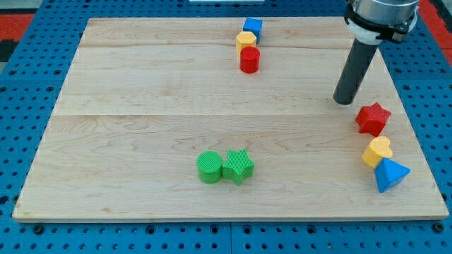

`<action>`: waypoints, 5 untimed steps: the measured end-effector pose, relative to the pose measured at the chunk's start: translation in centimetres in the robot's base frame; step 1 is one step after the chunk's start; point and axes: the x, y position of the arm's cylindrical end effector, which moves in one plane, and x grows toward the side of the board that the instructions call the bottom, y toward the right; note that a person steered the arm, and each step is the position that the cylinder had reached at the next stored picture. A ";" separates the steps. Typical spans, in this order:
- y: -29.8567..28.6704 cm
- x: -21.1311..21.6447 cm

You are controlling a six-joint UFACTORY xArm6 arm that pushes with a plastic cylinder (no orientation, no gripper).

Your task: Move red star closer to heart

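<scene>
Pale wooden board (141,106) on blue pegboard, blocks scattered. No pincer here, just my tip (344,100), on the move, up-left of the red star (373,118), a small gap between. Yellow heart (377,151) just below the star, nearly touching, blue cone (389,174) beneath. Risk: off-centre shove, star spinning rightward off the edge, or heart knocked away.

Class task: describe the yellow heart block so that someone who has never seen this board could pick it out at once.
Start at the pale wooden board and go to its edge at the view's right, where three blocks sit in a short column. The yellow heart block is the middle one, below the red star block and touching the blue triangular block. It alone there is yellow with a notched, rounded top.
</scene>
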 end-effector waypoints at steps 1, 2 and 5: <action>4.6 -1.1; 6.8 -0.6; 1.7 3.2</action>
